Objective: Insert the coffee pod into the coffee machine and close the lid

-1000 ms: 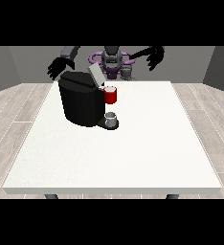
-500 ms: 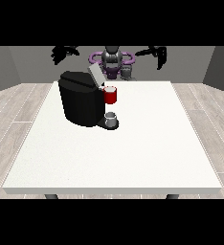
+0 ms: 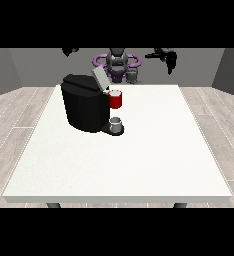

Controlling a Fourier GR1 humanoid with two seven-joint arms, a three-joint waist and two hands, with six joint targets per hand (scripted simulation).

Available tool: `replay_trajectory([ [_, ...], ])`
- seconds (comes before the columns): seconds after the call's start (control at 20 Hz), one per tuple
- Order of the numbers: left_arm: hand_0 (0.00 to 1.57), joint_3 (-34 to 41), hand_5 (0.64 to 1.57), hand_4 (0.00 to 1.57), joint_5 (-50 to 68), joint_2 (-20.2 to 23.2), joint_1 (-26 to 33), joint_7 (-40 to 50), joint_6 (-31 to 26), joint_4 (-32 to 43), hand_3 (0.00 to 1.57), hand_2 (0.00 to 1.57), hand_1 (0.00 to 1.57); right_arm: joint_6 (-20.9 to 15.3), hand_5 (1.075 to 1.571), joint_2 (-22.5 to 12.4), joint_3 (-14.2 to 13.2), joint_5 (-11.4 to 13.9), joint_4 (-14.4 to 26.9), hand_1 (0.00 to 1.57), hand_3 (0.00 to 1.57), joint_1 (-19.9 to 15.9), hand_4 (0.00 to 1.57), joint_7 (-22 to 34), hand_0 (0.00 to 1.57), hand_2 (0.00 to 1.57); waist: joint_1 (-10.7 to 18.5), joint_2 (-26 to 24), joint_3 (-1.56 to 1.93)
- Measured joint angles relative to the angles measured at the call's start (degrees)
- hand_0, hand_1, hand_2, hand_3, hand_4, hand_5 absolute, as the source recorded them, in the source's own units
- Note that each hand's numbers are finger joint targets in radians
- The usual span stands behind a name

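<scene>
Both arms up high, nothing in hand yet. The hand at the view's right point(image 3: 166, 55) hangs in the air above the far edge of the large white table point(image 3: 139, 165), well apart from everything on it. Can't tell if it's spread or closed. The hand at the view's left point(image 3: 70, 50) barely shows at the top of the scene; same story, can't tell.

The black boxy coffee machine point(image 3: 85, 107) sits on the table's far-left part, w/ its grey lid flap point(image 3: 99, 78) tilted up, so the slot looks open. There's a red thing at the machine point(image 3: 115, 99) on its front. Below that, a small grey cup-like thing point(image 3: 116, 123) rests on the machine's base.

Pod? The small grey thing beyond the far edge point(image 3: 132, 75), beside the robot's purple-grey torso point(image 3: 117, 62), is part of the robot, so can't tell for sure which it is.

Step in hand, I'd say: reach and pick. To do it well, prob bring the nearer hand straight down over the pod, take it by the sides, keep it upright. Approach the slot from above, staying clear of the raised flap so it isn't knocked shut early.
</scene>
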Motion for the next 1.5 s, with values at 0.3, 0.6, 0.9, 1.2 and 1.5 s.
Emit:
replay_trajectory([
  [0.3,0.00,-3.3,1.571,0.00,3.3,-1.3,3.0,2.2,-0.5,-7.0,0.00,0.00,0.00,0.7,1.571,-0.1,1.8,2.4,1.2,0.00,0.00,-3.8,0.16,0.0,0.00,0.00,2.7,2.3,0.01],
  [0.6,0.00,-4.8,1.571,0.00,6.4,-1.5,7.3,5.4,0.5,-14.6,0.00,0.00,0.00,1.6,1.571,0.8,2.8,3.2,2.0,0.00,0.00,-7.4,0.00,0.7,0.00,0.00,2.5,5.5,0.02],
  [0.9,0.00,-6.0,1.571,0.00,8.8,-0.7,8.3,7.9,0.7,-21.1,0.00,0.00,0.00,3.1,1.571,0.5,0.3,1.5,6.4,0.00,0.00,-12.0,0.00,-0.5,0.00,0.00,2.9,10.1,0.02],
  [1.2,0.00,-7.9,1.571,0.00,9.5,-0.5,10.7,9.7,2.2,-26.5,0.00,0.00,0.00,3.8,1.571,0.7,-0.8,1.4,11.6,0.00,0.00,-16.0,0.00,-1.6,0.00,0.00,2.5,13.1,0.01],
  [1.5,0.00,-8.4,1.571,0.00,11.1,0.5,11.5,9.6,3.2,-29.3,0.00,0.00,0.00,4.3,1.571,0.7,-1.1,2.5,16.3,0.00,0.00,-19.8,0.00,-4.0,0.00,0.00,1.9,15.5,-0.03],
])
